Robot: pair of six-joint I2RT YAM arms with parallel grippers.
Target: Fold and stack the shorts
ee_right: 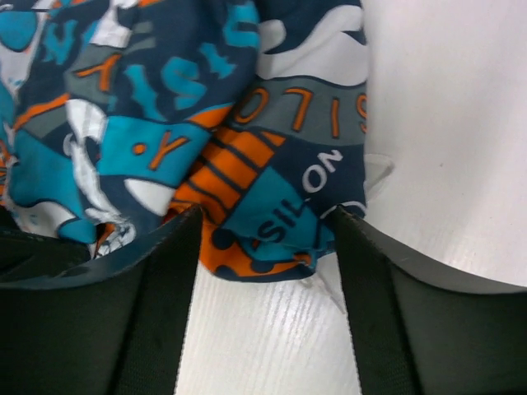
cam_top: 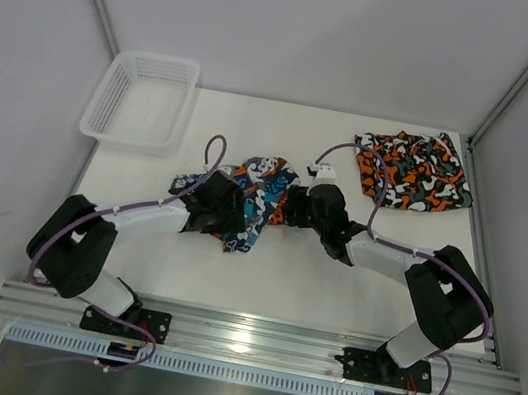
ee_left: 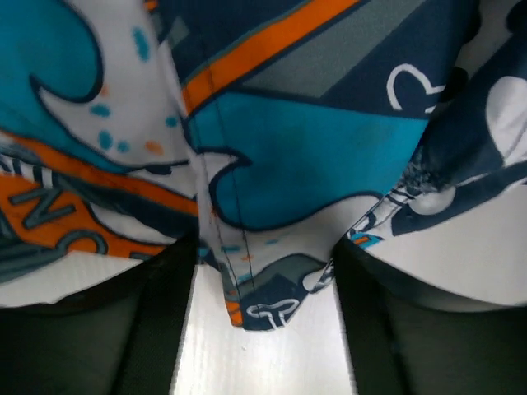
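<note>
The blue-teal, orange and white cartoon print shorts [cam_top: 265, 179] lie bunched in the middle of the table. My left gripper [cam_top: 237, 215] is at their left side, open, and a corner of the fabric [ee_left: 263, 309] hangs between its fingers [ee_left: 156, 321]. My right gripper [cam_top: 293, 208] is at their right side, open, with a fold of the shorts [ee_right: 272, 222] lying between its fingers [ee_right: 387, 313] on the table. The orange, black, grey and white camouflage shorts [cam_top: 416, 170] lie flat at the back right, apart from both grippers.
A white plastic mesh basket [cam_top: 141, 99] stands at the back left corner. The white table [cam_top: 281, 276] is walled by grey panels on the left, back and right. A metal rail with the arm bases runs along the near edge.
</note>
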